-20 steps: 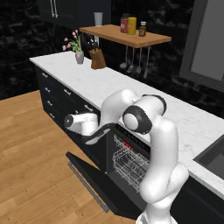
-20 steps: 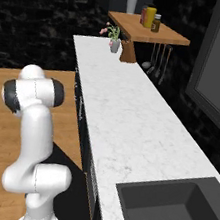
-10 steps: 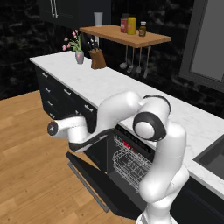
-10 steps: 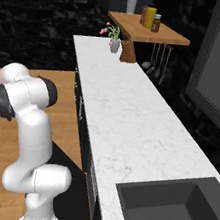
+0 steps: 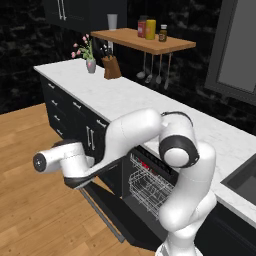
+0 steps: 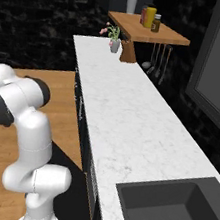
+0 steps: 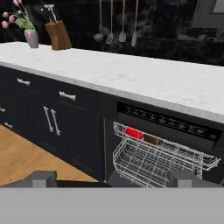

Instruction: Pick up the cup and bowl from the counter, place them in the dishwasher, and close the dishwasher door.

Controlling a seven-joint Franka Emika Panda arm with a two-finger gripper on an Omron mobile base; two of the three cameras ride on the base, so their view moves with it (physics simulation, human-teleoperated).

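**Dishwasher open and loaded; arm above counter height in front of the door**

Below the long white marble-patterned counter [image 5: 125, 97], the black built-in dishwasher [image 7: 166, 120] stands open with its white wire rack [image 7: 153, 159] pushed in. Inside the rack, near its rear edge, the small red tapered plastic cup [image 7: 134, 133] lies on its side. The small round dark brown bowl [image 7: 152, 140] sits just beside it, to the right in the hand view. The flat black drop-down dishwasher door [image 5: 117, 212] hangs lowered toward the wooden floor [image 5: 35, 210], with its long silver-grey bar handle [image 5: 102, 215] along the outer edge.

The two-finger gripper [image 7: 111, 178] is positioned above counter height, in front of the open dishwasher. Its jaws are spread fully apart and grasp nothing.

At the far end of the counter stand a small grey vase of pink flowers [image 5: 90, 64] and a brown wooden knife block [image 5: 112, 68]. A wooden wall shelf [image 5: 145, 42] above them carries jars and a tall grey tumbler [image 5: 112, 21].
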